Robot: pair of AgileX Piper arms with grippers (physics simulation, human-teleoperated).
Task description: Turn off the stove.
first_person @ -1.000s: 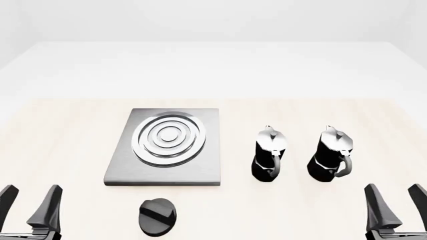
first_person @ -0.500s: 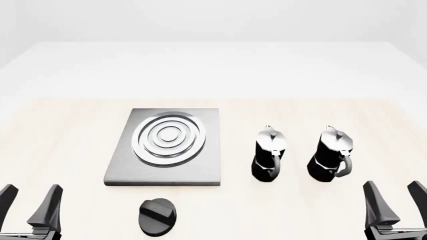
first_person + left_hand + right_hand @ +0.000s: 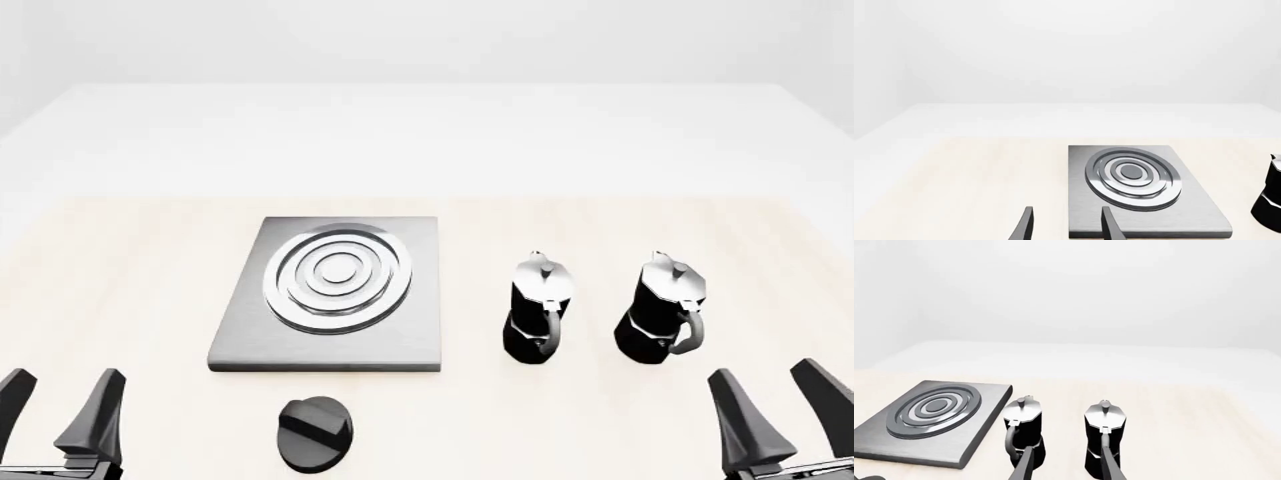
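The stove (image 3: 334, 295) is a flat grey square plate with silver rings, left of the table's middle; it also shows in the left wrist view (image 3: 1141, 200) and the right wrist view (image 3: 934, 420). Its round black knob (image 3: 316, 433) with a raised bar lies on the table just in front of the plate. My left gripper (image 3: 56, 405) stands open at the near left corner, well left of the knob, its fingertips (image 3: 1027, 220) empty. My right gripper (image 3: 777, 400) is open at the near right, holding nothing.
Two black-and-silver moka pots (image 3: 539, 308) (image 3: 659, 310) stand side by side right of the stove, just ahead of my right gripper; in the right wrist view they (image 3: 1023, 432) (image 3: 1104, 435) sit behind the fingertips. A light wooden tabletop (image 3: 134, 260) runs back to a white wall.
My right gripper has shifted a little left and forward, toward the table's middle. The left gripper, stove, knob and pots have not moved.
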